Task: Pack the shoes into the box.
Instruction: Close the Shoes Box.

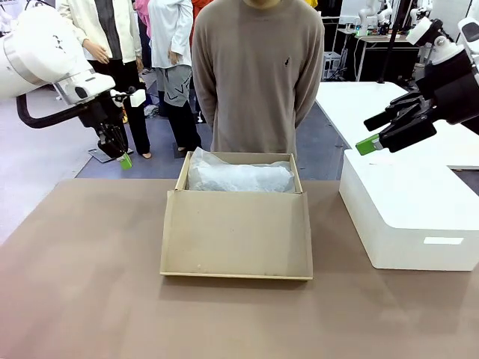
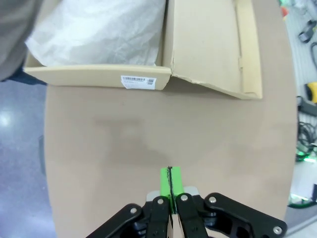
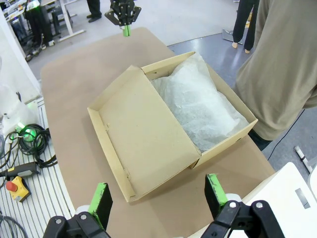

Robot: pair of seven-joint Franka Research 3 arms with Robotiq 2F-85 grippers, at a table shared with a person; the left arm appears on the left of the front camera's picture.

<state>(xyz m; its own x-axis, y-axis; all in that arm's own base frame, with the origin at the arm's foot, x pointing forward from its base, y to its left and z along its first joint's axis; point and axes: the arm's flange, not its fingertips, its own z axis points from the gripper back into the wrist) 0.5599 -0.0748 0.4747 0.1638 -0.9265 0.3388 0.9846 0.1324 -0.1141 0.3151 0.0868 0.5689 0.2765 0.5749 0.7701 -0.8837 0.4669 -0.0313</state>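
The tan cardboard box stands open in the middle of the table, its hinged lid lying flat toward me. Crumpled white tissue paper covers the inside, and the shoes are hidden. My left gripper hangs shut and empty above the table's far left corner; the left wrist view shows its green pads pressed together over bare table, short of the box. My right gripper is open and empty, high at the right. From its wrist view, the gripper looks down on the lid and tissue.
A large smooth white box sits on the table's right side, under the right gripper. A person in a taupe sweater stands right behind the cardboard box, arms back. The brown table has free room at left and front.
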